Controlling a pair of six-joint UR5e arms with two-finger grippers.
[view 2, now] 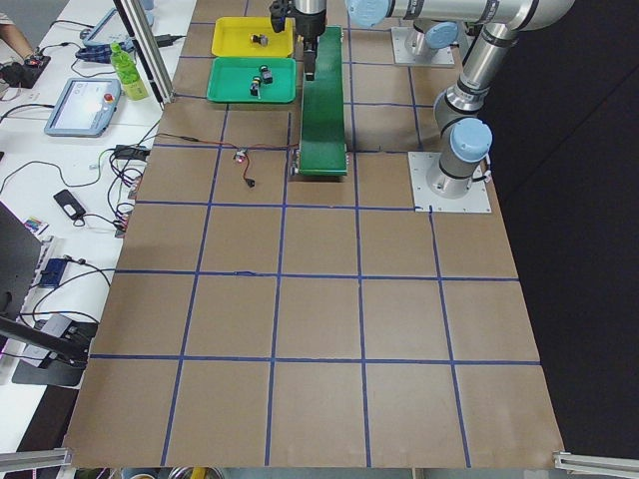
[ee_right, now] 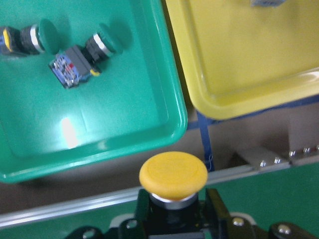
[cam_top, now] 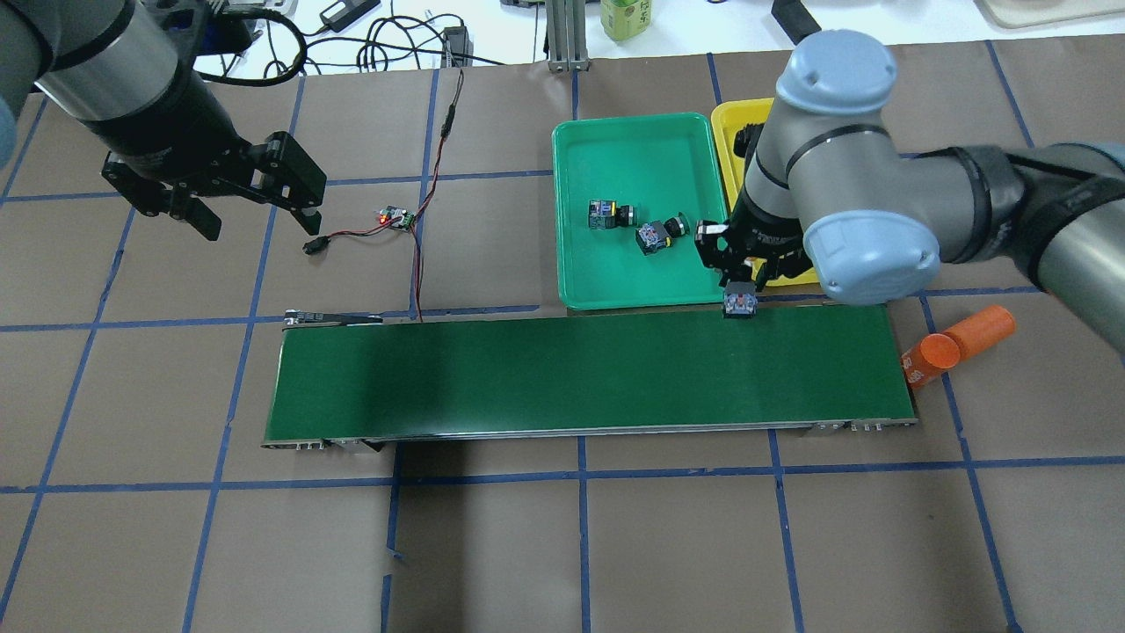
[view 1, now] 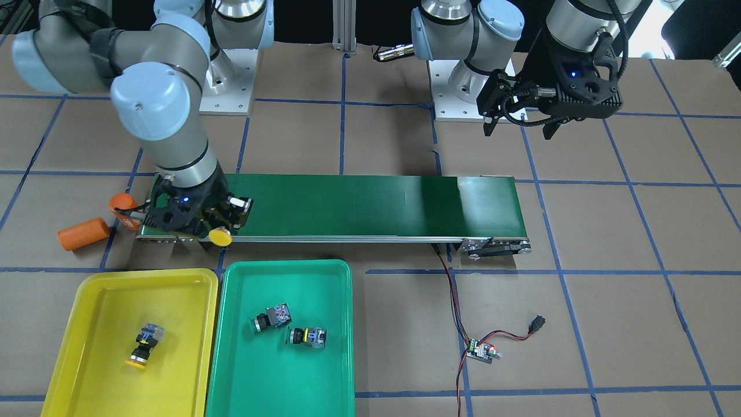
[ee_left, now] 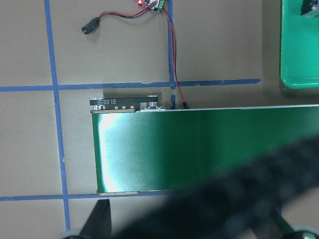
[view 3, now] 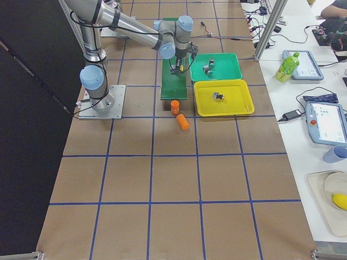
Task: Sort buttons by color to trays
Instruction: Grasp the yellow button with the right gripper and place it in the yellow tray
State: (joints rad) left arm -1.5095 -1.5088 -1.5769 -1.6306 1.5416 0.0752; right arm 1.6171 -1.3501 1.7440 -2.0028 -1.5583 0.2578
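My right gripper (view 1: 223, 225) is shut on a yellow-capped button (view 1: 220, 236) at the conveyor's edge nearest the trays. In the right wrist view the yellow cap (ee_right: 173, 173) sticks out between the fingers, facing the gap between both trays. The yellow tray (view 1: 87, 289) holds one yellow button (view 1: 145, 344). The green tray (view 1: 338, 347) holds two green buttons (view 1: 270, 317) (view 1: 307, 336), lying on their sides. My left gripper (view 1: 518, 132) is open and empty, high over the conveyor's end, far from the trays.
The long dark-green conveyor belt (view 1: 376, 202) crosses the table's middle. Two orange cylinders (view 1: 84, 233) (view 1: 124, 204) lie at its end near my right arm. A small circuit board (view 1: 481, 350) with red and black wires lies beside the green tray.
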